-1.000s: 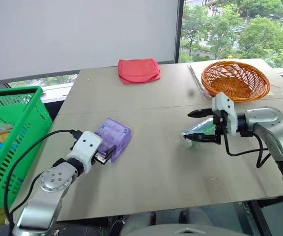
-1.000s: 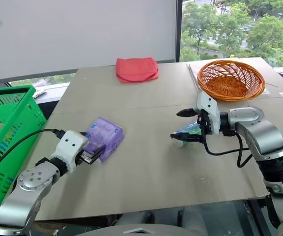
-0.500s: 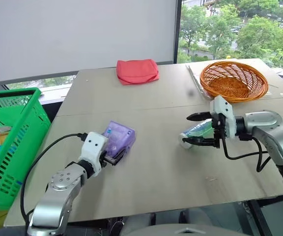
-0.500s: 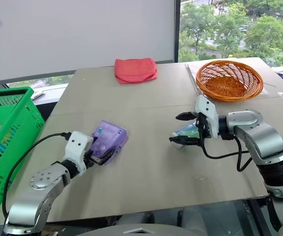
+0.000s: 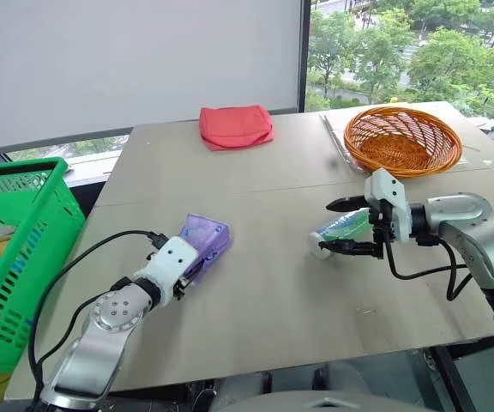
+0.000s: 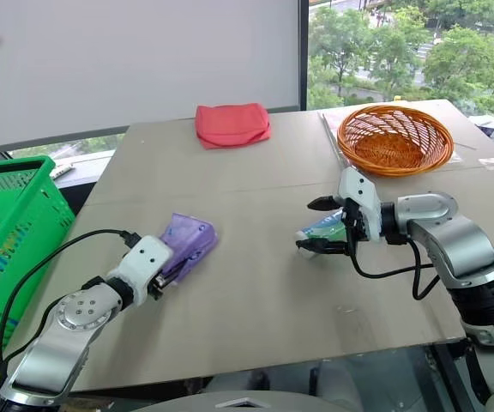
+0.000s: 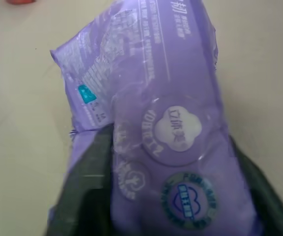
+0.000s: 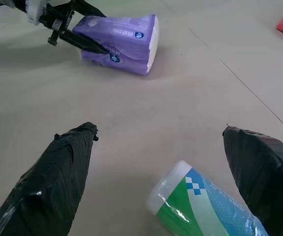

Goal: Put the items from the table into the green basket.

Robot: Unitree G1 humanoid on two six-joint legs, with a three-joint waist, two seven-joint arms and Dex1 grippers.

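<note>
Fingers [image 7: 90, 196] half-hidden, clamped on purple tissue pack [image 7: 156, 123].

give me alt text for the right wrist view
The open right hand hovers above a green-and-white container lying on the table. Beyond it, the left hand is shut on a purple tissue pack.

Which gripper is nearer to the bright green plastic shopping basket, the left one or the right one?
Left. The left gripper, shut on the soft purple tissue pack, is nearest the green basket. The right gripper sits farther away, above the green-and-white cylindrical container.
</note>
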